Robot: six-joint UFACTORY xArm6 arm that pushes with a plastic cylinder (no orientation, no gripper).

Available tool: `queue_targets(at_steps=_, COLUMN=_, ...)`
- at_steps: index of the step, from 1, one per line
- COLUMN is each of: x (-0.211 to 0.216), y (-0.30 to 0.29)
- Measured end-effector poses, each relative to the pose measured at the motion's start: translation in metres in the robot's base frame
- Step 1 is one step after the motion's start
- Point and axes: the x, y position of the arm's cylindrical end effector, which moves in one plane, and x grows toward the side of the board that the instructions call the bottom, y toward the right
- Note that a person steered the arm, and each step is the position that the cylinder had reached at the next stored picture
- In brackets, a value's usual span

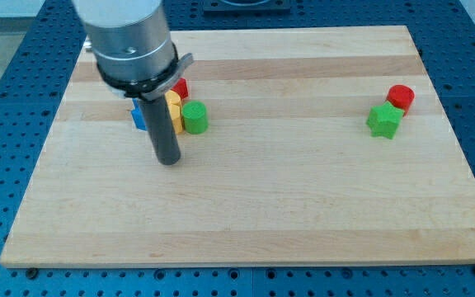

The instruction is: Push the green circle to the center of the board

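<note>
The green circle (pixel 195 117) lies on the wooden board (pixel 254 198) at the view's upper left. It touches a yellow block (pixel 174 111) on its left. My tip (pixel 169 161) rests on the board just below and left of the green circle, a short gap apart. The rod hides part of the yellow block and of a blue block (pixel 138 115).
A red block (pixel 180 87) sits just above the yellow one. At the view's right, a green star-like block (pixel 383 120) touches a red circle (pixel 400 97). The arm's grey housing (pixel 130 41) covers the board's upper left.
</note>
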Motion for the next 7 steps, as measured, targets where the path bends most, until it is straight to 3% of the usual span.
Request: queue_targets(at_steps=7, x=-0.107, y=0.043)
